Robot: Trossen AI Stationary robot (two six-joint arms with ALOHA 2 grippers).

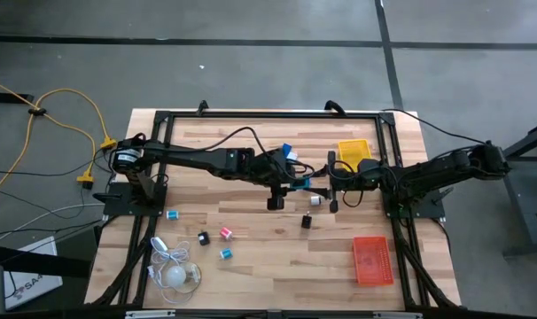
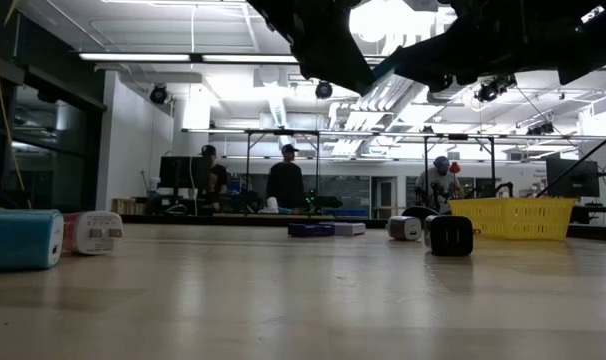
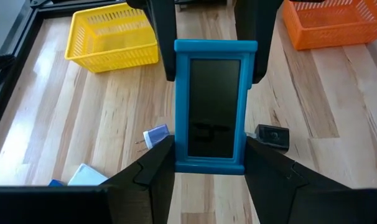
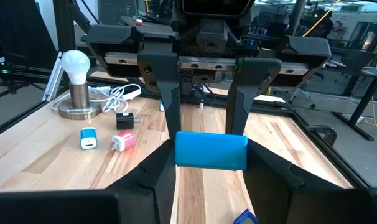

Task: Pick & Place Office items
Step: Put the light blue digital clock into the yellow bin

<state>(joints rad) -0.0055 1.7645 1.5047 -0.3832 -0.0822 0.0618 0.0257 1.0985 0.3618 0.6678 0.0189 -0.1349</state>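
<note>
One office item, a flat blue-framed piece with a dark panel (image 3: 210, 106), hangs above the table's middle (image 1: 302, 183), between both grippers. My left gripper (image 3: 210, 171) reaches in from the table's left and is shut on one end. My right gripper (image 4: 210, 163) comes level from the right and is shut on the other end. Small office items lie on the wood: two black ones (image 1: 307, 221), a white one (image 1: 315, 200), a pink one (image 1: 225, 233), teal ones (image 1: 225, 254) and a blue one (image 1: 172, 214). My left gripper pinches the blue item's two long sides (image 3: 179, 158) between its two fingers (image 3: 154, 171), at the end nearer this arm. It comes slanting down from the table's left, with the fingers lying along the item. The item is lifted clear of the table. My right gripper pinches the same item's other end by its two long sides (image 4: 182, 152), one finger (image 4: 160, 165) on each side. It comes level from the table's right, opposite the left gripper's fingers (image 4: 167, 93). The item hangs clear of the table between the two.
A yellow tray (image 1: 354, 151) stands at the far right and an orange tray (image 1: 373, 260) at the near right. A white bulb lamp with a coiled cord (image 1: 177, 275) sits at the near left. A black frame edges the table (image 1: 251, 113). People stand in the room beyond (image 2: 285, 180).
</note>
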